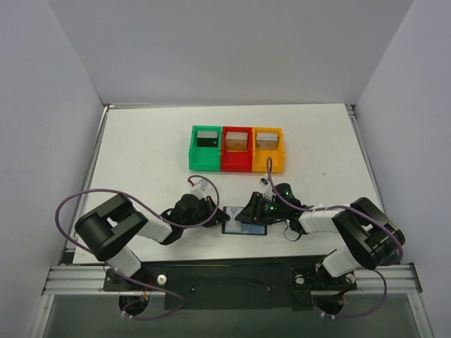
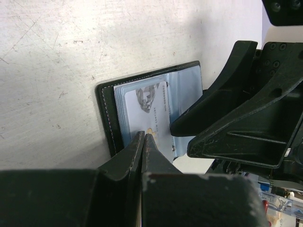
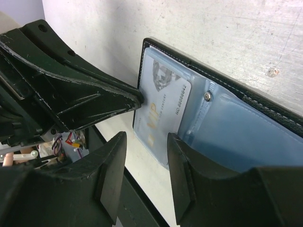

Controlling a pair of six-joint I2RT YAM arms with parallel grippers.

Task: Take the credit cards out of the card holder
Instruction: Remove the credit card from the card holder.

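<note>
The black card holder [image 1: 248,232] lies open near the table's front edge, its stitched edge [image 2: 105,118] and rim [image 3: 265,101] showing. Pale blue sleeves [image 3: 236,137] fan out of it, with a whitish credit card [image 3: 163,94] marked VIP on top [image 2: 147,106]. My left gripper [image 2: 144,135] is shut. Its closed tips [image 3: 138,98] pinch the card's edge. My right gripper [image 3: 147,142] is open, with one finger on each side of the card's near end. It reaches in from the right [image 2: 182,138]. Both grippers meet over the holder [image 1: 236,215].
Three small bins stand in a row at mid-table: green [image 1: 194,151], red [image 1: 237,163] and orange [image 1: 280,151], each with something flat inside. The table's front edge and the mounting rail [image 1: 232,274] run just in front of the holder. White walls close in the sides and back.
</note>
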